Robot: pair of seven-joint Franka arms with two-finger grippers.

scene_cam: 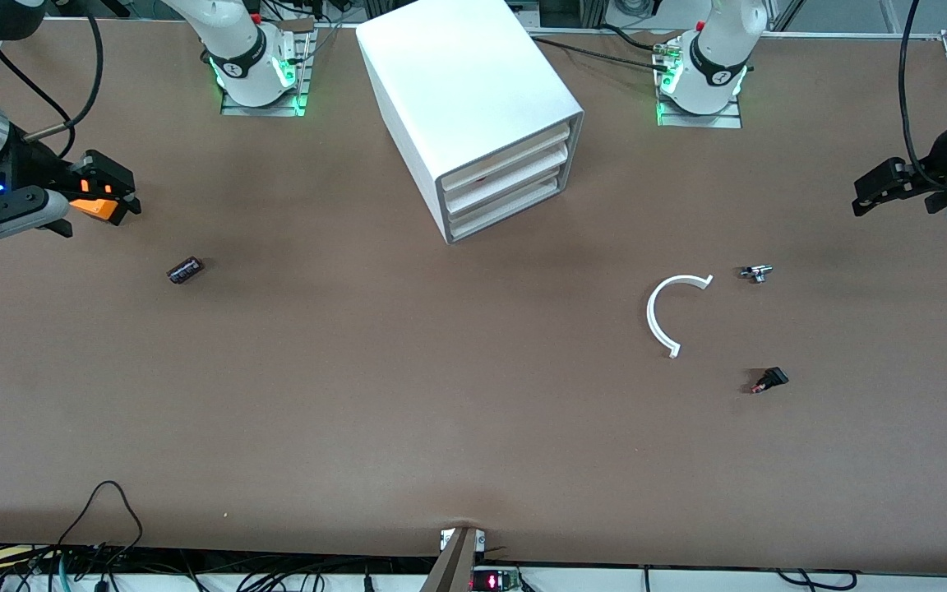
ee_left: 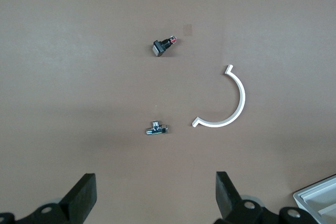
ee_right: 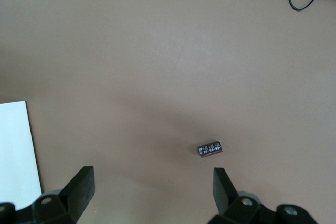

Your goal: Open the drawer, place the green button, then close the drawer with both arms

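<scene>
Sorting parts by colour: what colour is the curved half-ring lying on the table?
White. The half-ring shows best in the left wrist view, against the brown table.

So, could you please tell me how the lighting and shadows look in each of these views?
Front view: even overhead light, green glow at both arm bases, a soft shadow beside the boxy white three-drawer cabinet. Left wrist view: a broad dim shadow band near the small chrome fitting. Right wrist view: a diffuse shadow around the dark cylinder; sharp throughout.
</scene>
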